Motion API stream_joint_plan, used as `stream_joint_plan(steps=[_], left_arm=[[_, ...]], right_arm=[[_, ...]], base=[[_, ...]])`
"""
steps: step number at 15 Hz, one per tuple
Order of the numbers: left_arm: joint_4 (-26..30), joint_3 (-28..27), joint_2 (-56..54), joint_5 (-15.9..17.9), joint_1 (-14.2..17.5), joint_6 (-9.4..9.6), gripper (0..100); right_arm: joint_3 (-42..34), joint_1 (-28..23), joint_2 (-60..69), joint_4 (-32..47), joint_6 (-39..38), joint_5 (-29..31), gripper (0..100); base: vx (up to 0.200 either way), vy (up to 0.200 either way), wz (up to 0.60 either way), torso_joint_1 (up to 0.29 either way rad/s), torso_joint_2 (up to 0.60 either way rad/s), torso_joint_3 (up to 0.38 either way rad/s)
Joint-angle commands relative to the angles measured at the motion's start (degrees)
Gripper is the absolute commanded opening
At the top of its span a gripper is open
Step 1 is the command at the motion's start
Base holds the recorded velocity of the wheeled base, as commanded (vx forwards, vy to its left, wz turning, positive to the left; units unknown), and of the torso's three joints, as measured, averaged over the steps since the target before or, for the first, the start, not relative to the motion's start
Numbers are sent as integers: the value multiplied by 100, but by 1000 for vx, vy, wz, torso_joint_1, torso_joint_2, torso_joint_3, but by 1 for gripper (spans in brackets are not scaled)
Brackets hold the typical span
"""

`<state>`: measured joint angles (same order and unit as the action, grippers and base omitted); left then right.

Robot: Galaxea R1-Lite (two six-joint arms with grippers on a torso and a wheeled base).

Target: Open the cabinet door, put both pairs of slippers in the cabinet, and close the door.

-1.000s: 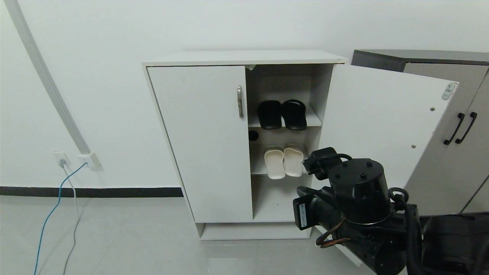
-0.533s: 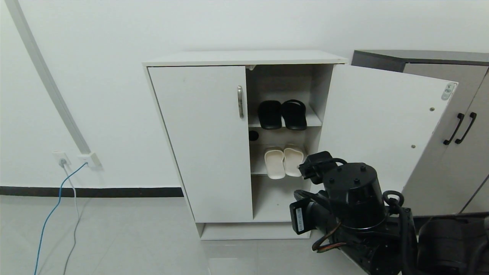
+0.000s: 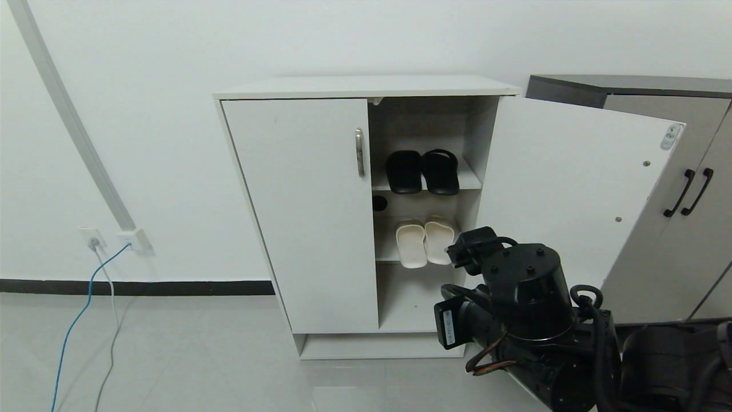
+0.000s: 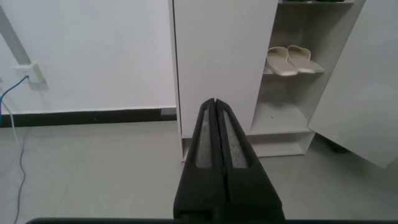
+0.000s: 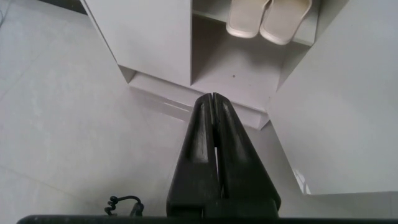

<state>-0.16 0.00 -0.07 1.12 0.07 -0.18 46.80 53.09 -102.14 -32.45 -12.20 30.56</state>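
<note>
The white cabinet (image 3: pixel 303 212) stands against the wall with its right door (image 3: pixel 572 183) swung open and its left door shut. A black pair of slippers (image 3: pixel 422 171) lies on the upper shelf. A white pair of slippers (image 3: pixel 425 242) (image 4: pixel 293 60) (image 5: pixel 268 17) lies on the shelf below. My right arm (image 3: pixel 517 303) hangs low in front of the open door. My right gripper (image 5: pixel 214 118) is shut and empty above the floor before the cabinet base. My left gripper (image 4: pixel 214 121) is shut and empty, farther back, pointing at the cabinet.
A grey cabinet (image 3: pixel 680 200) with black handles stands right of the open door. Cables (image 3: pixel 80 320) run from wall sockets (image 3: pixel 114 237) down to the floor on the left. The tiled floor (image 3: pixel 200 372) lies open in front.
My right arm has drawn back and sunk a little, away from the white slippers. The slippers and door have not moved.
</note>
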Motion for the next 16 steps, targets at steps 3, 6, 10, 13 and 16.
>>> stream_joint_plan(steps=[3,6,10,13,16], left_arm=[[-2,0,7,2,1,1,0],[-2,0,7,2,1,1,0],[-2,0,7,2,1,1,0],[-2,0,7,2,1,1,0],[-2,0,7,2,1,-8,0]], right_arm=[[-4,8,-25,2,-1,2,0],[-4,8,-25,2,7,2,0],[-13,0,-34,2,16,2,0],[-22,8,-34,11,25,2,0],[-48,8,-34,2,60,2,0]], base=[[0,0,0,0,0,0],[0,0,0,1,-25,-51],[0,0,0,29,-375,-329],[0,0,0,79,-437,-360],[0,0,0,115,-460,-344]])
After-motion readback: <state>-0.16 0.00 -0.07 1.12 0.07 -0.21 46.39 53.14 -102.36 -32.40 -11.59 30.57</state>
